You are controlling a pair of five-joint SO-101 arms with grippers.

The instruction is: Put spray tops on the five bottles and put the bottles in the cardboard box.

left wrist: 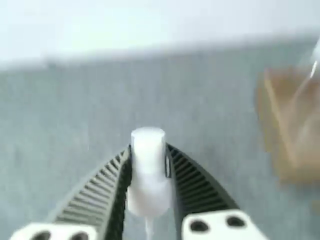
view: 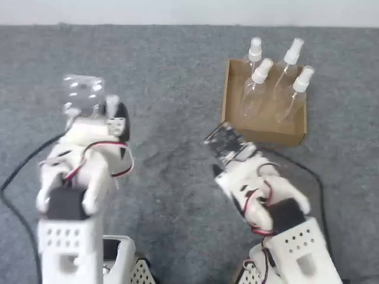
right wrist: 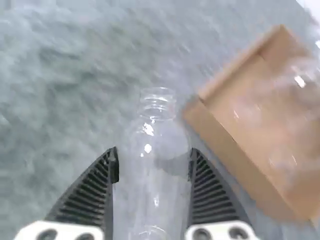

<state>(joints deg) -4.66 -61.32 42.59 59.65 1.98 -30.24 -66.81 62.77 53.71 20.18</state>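
Right fingers (right wrist: 92, 195) apparently tight around bottle (right wrist: 152, 160) body

Glossy clear plastic bottle (right wrist: 155, 150), matt white plastic spray top (left wrist: 148, 165), matt cardboard box (view: 266, 136), rough grey cloth (view: 177, 77)

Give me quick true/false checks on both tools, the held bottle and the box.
1. The left tool grips a spray top. True.
2. The right tool is empty. False: it is shut on a clear bottle.
3. That bottle already wears a top. False: its neck is open.
4. The cardboard box holds four topped bottles. True.
5. The box sits nearer the left tool. False: it is nearer the right tool.
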